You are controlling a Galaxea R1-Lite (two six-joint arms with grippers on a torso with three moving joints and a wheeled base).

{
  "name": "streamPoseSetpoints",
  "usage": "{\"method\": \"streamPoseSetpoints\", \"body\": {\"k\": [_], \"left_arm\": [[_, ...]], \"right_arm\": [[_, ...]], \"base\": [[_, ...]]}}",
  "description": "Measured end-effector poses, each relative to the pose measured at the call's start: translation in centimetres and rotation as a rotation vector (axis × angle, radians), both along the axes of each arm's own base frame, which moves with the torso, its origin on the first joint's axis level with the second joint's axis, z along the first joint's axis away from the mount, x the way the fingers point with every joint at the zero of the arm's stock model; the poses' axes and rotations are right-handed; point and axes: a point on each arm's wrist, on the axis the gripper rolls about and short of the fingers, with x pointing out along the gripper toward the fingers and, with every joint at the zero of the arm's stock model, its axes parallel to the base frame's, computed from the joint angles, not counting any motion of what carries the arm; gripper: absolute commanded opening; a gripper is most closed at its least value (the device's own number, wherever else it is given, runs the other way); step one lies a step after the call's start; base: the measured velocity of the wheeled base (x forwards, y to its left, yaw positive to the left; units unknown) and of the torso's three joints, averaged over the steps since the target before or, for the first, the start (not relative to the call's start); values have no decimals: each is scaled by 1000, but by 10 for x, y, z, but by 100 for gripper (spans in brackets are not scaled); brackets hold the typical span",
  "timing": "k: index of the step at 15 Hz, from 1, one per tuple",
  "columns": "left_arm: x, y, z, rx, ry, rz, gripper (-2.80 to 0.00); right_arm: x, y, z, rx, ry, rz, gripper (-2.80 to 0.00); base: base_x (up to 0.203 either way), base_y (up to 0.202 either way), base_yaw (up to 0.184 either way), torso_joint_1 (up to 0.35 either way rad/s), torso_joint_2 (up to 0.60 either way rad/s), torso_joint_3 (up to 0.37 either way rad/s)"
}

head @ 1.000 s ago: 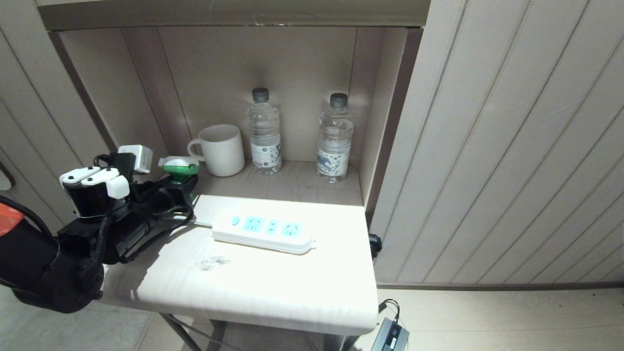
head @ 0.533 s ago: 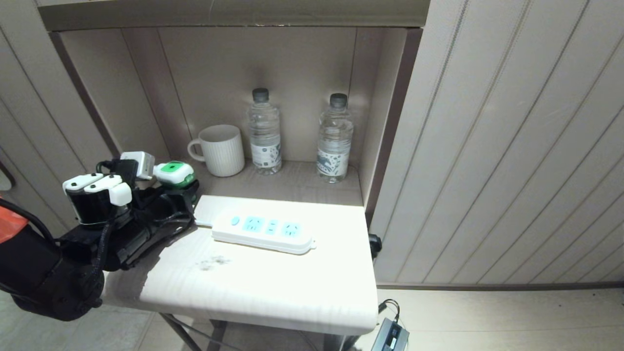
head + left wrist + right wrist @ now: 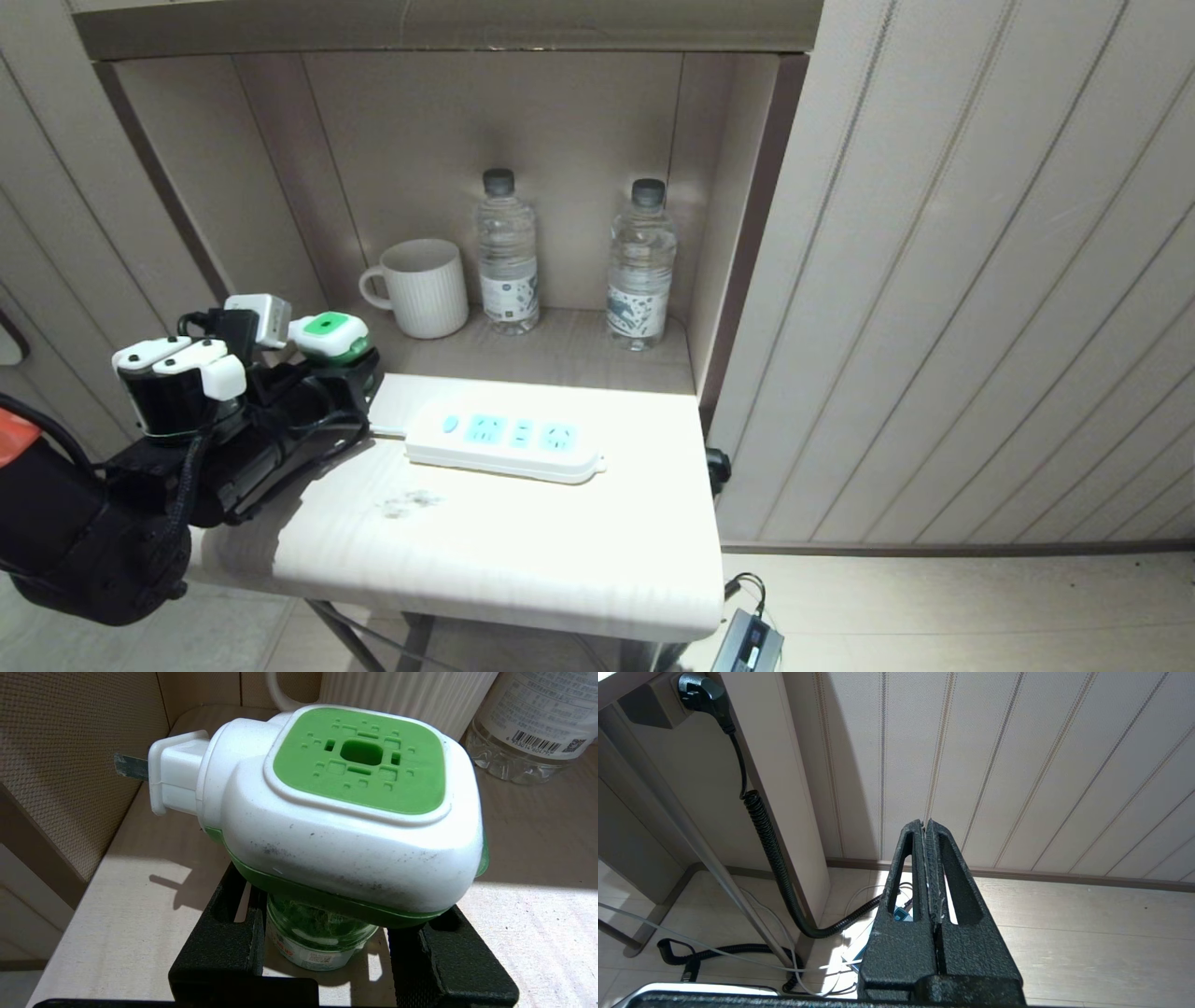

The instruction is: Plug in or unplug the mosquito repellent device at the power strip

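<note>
Two black fingers (image 3: 224,947) of your left gripper (image 3: 322,952) are clamped on the green bottle of the mosquito repellent device (image 3: 345,812), high on the glass; from the wrist you see only the fingers' upper faces, and the bottle's lower half shows between them. You have the device (image 3: 327,334) at the left edge of the tabletop (image 3: 523,551), just in front of the alcove, tilted so its green-centred cap faces up and its plug block juts sideways. Only one dark prong tip shows past that block; you cannot tell from here whether a second sits behind it. The power strip (image 3: 504,446) lies flat near the middle of the tabletop, well apart from the device, sockets up and nothing plugged in; its cord is largely lost behind the arm. In the alcove behind stand a white mug (image 3: 422,287) and two water bottles (image 3: 507,252), both cut off by the frame edge in the wrist view. Your right gripper (image 3: 928,868) hangs low beside the wall panelling, fingers pressed together on nothing
</note>
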Motion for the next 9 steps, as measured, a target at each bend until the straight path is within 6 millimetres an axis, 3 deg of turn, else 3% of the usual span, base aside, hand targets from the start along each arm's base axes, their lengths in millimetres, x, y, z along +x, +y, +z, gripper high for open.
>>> {"method": "streamPoseSetpoints", "body": {"k": [4, 5, 9], "left_arm": [[2, 0, 1, 3, -6, 41, -280], [2, 1, 2, 2, -7, 44, 0], [6, 0, -8, 10, 22, 47, 0]], "right_arm": [[0, 0, 0, 0, 0, 0, -280], [0, 0, 0, 0, 1, 0, -280], [0, 0, 0, 0, 0, 0, -280]], "base": [[0, 0, 0, 0, 0, 0], [0, 0, 0, 0, 0, 0], [0, 0, 0, 0, 0, 0]]}}
